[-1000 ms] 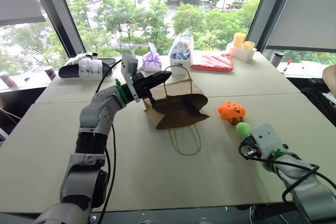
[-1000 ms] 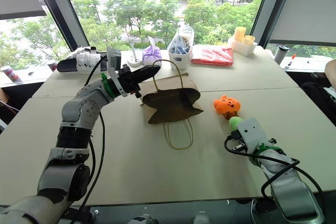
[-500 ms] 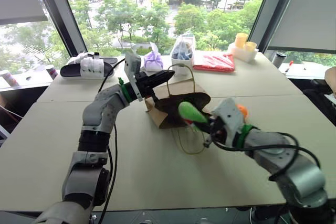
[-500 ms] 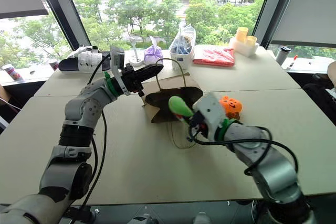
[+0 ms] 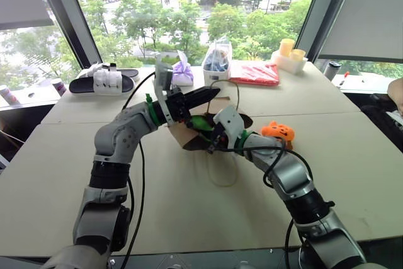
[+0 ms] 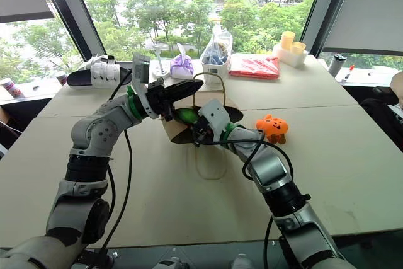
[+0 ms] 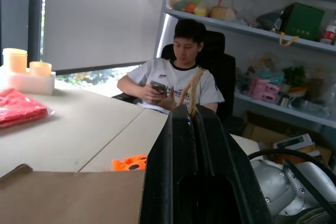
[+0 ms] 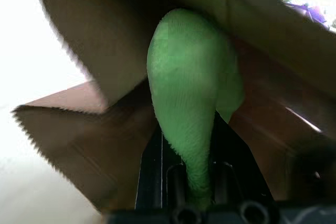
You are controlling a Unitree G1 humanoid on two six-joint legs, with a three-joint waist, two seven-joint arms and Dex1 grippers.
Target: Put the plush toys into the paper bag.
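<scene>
Left gripper (image 5: 211, 95): I see its jaws clenched tight on one cord handle (image 7: 192, 91) of the paper bag, holding the upper edge lifted so the mouth gapes.
Right gripper (image 5: 211, 135): I have it pushed up to the bag's mouth with the green toy pinched between its fingers (image 8: 152, 166); the jaws are narrow and grasp the toy's thin end.
Green toy (image 8: 186, 93): its rounded part sits inside the mouth, with brown paper around it.
Paper bag (image 6: 169, 131): lying on its side on the table (image 5: 56, 181), mouth facing me; its second handle (image 6: 208, 171) trails flat on the tabletop.
Pumpkin toy (image 5: 278, 133): I see it on the table to the right of the bag, apart from it and outside it.
Far edge of table: a purple cloth bundle (image 5: 182, 72), a clear plastic bag (image 5: 217, 61), a red packet (image 5: 255, 74) and a black sandal (image 5: 101, 82).
Person (image 7: 176, 77): seated beyond the table in the left wrist view, holding a phone.
</scene>
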